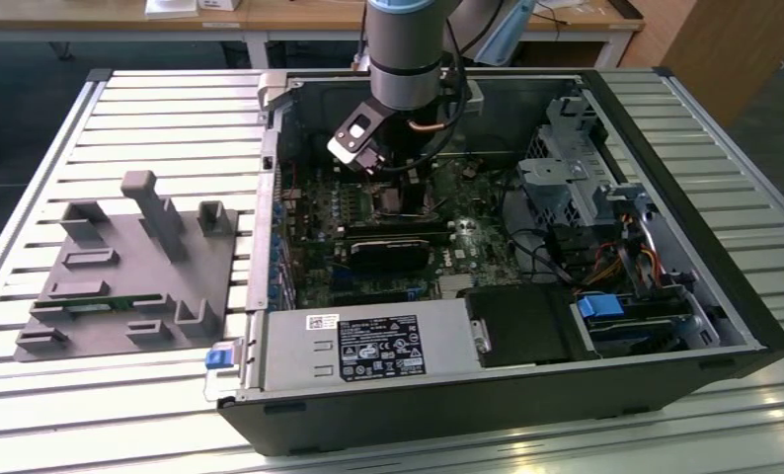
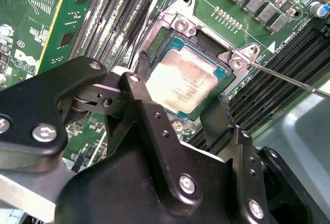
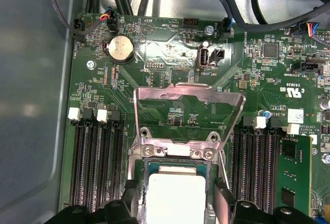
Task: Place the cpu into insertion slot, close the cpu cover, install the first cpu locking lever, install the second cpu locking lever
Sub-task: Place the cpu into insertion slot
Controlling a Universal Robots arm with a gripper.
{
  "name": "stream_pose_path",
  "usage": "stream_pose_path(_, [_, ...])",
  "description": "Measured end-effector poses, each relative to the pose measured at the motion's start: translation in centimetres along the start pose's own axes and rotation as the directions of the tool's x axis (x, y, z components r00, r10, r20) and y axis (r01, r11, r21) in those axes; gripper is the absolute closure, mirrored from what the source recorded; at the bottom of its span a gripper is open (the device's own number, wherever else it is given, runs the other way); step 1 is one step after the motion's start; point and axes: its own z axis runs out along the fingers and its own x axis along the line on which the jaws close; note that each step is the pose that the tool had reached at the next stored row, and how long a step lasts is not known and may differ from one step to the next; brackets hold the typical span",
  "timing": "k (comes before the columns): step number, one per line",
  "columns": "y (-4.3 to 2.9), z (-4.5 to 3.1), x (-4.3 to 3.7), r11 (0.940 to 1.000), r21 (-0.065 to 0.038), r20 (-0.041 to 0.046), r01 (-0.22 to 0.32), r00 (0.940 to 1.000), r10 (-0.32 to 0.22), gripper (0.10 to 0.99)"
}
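Fixture block (image 1: 128, 267): one, grey, with several upright posts, on the exterior view's left, well apart from the arm.
Computer case (image 1: 747, 326): one, black, lying open on its side, right of the fixture block.
Power supply (image 1: 365, 346): one silver box with a label, in the case's near corner.
Blue tabs: two, one at the case's near-left edge (image 1: 217, 357), one by the drive bay (image 1: 600, 306).
Arm (image 1: 406, 39): one, grey, reaching straight down into the case.
Gripper (image 2: 181, 82): one, black, low over the board and straddling the cpu. It is open and grips nothing.
Cpu (image 2: 180, 87): one, with a pale silver top, lying flat inside the insertion slot (image 2: 203, 39).
Cpu cover (image 3: 170, 91): one silver frame, standing up open behind the slot.
Locking levers: two thin wire rods, one on each side of the slot (image 2: 147, 23) (image 2: 289, 80), both swung free.
Memory slot banks: two, long and black, flanking the slot (image 3: 95, 162) (image 3: 258, 167).
Coin cell (image 3: 119, 47): one, beyond the cover.
Surface: slatted metal table (image 1: 49, 415), pale grey, carrying the block and the case.
Room: wooden desks (image 1: 300, 15) along the back, and a wooden panel (image 1: 735, 39) on the exterior view's right.
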Motion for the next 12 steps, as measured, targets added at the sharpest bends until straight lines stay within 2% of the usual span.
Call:
stream_pose_path(5, [0.01, -0.08, 0.00, 1.0000, 0.000, 0.0000, 0.000, 1.0000, 0.000, 0.412])
stream_pose_path(10, [0.05, -0.62, -0.01, 1.0000, 0.000, 0.0001, 0.000, 1.0000, 0.000, 0.412])
stream_pose_path(11, [0.06, -0.71, -0.01, 1.0000, 0.001, 0.0000, 0.000, 1.0000, 0.000, 0.427])
stream_pose_path(12, [0.07, -0.79, 0.00, 1.0000, 0.001, 0.0000, 0.000, 1.0000, 0.000, 0.490])
